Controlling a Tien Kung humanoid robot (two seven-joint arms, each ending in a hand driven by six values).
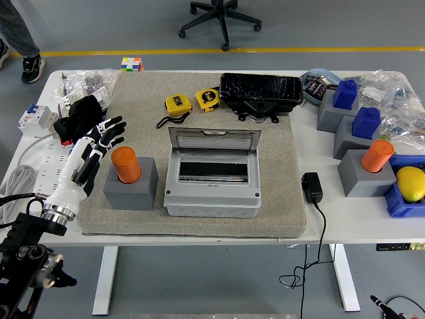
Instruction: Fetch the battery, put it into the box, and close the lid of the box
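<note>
1. Head view gives me mainly my left hand (93, 151); it comes in from the lower left corner and hovers at the mat's (279, 159) left edge. The right hand just shows at the bottom right edge of the picture.
2. The left hand's fingers (113, 127) are spread loosely and hold nothing.
3. I take the battery (125, 165) to be the orange cylinder standing upright in the grey holder (131, 189), on the left part of the mat. Its long axis points straight up, out of the holder.
4. From the hand, the battery lies at about 4 o'clock, just beside the fingertips and apart from them. I judge a short sideways reach, then a wrap around the exposed upper part, is what the next move calls for.
5. The box (211, 193) sits at 3 o'clock from the battery, with its lid (214, 137) raised at the far side and the dark opening showing.
6. A second orange cylinder (376, 156) stands at the table's right end, well apart; the left hand is far nearer the first.
</note>
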